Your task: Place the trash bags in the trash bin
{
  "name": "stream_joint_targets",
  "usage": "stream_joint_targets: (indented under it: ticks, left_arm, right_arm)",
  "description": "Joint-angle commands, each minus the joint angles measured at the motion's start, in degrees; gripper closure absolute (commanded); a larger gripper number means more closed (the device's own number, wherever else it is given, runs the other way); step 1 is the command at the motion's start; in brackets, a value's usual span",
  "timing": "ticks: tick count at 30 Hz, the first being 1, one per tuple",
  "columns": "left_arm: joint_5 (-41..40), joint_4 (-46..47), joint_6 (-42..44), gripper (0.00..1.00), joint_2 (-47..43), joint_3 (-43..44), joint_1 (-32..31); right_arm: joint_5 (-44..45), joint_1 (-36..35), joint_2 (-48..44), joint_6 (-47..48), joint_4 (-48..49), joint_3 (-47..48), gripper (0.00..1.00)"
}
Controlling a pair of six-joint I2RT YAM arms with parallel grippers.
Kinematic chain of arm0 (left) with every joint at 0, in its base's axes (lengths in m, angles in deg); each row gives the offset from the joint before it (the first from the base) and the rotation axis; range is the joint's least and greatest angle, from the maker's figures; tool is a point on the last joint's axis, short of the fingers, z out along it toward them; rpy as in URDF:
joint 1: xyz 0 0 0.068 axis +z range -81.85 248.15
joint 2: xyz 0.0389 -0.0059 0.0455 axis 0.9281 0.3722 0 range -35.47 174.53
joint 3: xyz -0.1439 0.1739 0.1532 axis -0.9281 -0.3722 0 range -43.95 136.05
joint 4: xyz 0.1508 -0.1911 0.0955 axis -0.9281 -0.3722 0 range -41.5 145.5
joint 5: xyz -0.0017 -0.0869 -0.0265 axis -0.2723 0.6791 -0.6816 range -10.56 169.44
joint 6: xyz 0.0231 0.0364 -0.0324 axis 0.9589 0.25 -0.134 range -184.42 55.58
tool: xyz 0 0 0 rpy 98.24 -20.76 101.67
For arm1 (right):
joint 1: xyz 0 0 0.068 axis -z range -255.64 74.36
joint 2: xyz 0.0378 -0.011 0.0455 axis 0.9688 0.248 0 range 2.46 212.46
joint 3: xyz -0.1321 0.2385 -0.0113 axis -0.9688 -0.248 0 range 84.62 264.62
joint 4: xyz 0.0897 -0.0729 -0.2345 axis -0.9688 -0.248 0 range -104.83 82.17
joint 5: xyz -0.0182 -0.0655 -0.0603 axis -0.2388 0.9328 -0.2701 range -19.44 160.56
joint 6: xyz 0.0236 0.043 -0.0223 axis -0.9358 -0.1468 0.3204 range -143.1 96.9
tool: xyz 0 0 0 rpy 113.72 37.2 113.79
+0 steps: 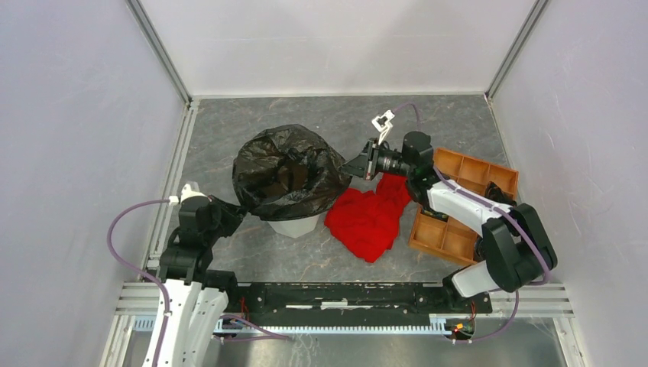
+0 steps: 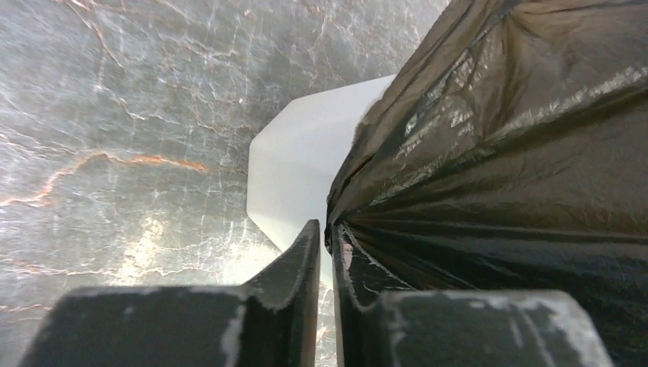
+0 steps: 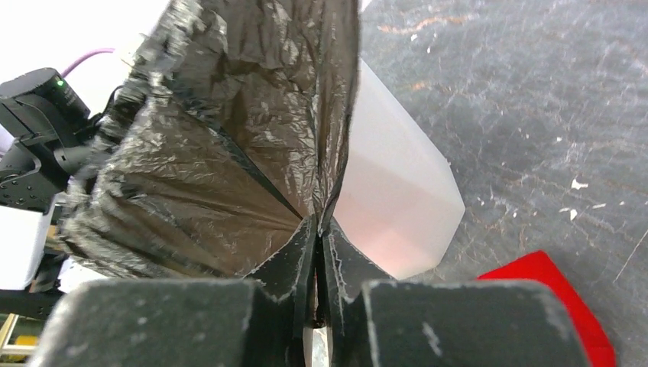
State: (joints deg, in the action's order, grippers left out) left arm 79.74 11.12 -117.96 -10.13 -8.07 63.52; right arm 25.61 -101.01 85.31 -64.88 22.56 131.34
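The black trash bag point(image 1: 286, 172) lies draped over the top of the white trash bin point(image 1: 296, 225), left of the table's middle. My left gripper point(image 1: 233, 210) sits at the bag's near-left edge. In the left wrist view its jaws point(image 2: 325, 225) are almost together, and the bag point(image 2: 497, 153) has folds running to the tips, beside the bin wall point(image 2: 298, 176). My right gripper point(image 1: 355, 164) is at the bag's right edge. In the right wrist view it point(image 3: 317, 222) is shut on a pinch of the bag point(image 3: 229, 153), next to the bin point(image 3: 390, 199).
A crumpled red cloth point(image 1: 370, 218) lies right of the bin and shows in the right wrist view point(image 3: 565, 298). An orange compartment tray point(image 1: 458, 206) sits at the right, under the right arm. White walls enclose the grey marbled tabletop point(image 1: 229, 122).
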Motion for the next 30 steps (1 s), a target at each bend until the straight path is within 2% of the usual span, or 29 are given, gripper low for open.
stream_joint_targets:
  ticks: [1,5,13,16,20,23,27,30]
  left_arm:
    - [5.52,7.29,-0.03,0.88,0.88,-4.40,0.03]
    - [6.35,9.46,-1.18,0.98,2.23,-7.02,0.01]
    - [7.88,13.71,-3.22,0.98,8.84,-12.40,0.05]
    - [6.96,13.93,-2.54,0.98,10.50,-12.20,-0.01]
    - [4.47,11.45,-1.66,0.98,9.93,-10.24,0.02]
    - [3.76,9.52,-2.10,0.98,8.75,-8.98,-0.03]
    - [2.50,2.11,-2.91,0.98,6.05,-4.34,0.00]
    - [0.04,-4.77,-0.39,0.89,3.12,2.28,0.00]
  right_arm:
    - [1.95,-1.92,2.39,3.79,-1.57,-0.66,0.90]
    - [3.91,-2.58,3.60,5.02,-1.30,-0.96,0.90]
    - [5.74,-3.31,11.38,6.52,4.49,-2.15,0.88]
    - [5.92,-3.30,13.86,10.52,-0.51,0.92,0.88]
    - [9.40,-3.39,11.86,18.12,-11.82,4.89,0.74]
    - [12.86,-3.34,9.64,23.17,-20.63,8.00,0.57]
    - [19.95,-3.36,3.78,27.59,-31.69,10.30,0.38]
    - [25.00,-3.35,-0.45,30.13,-37.27,9.77,0.25]
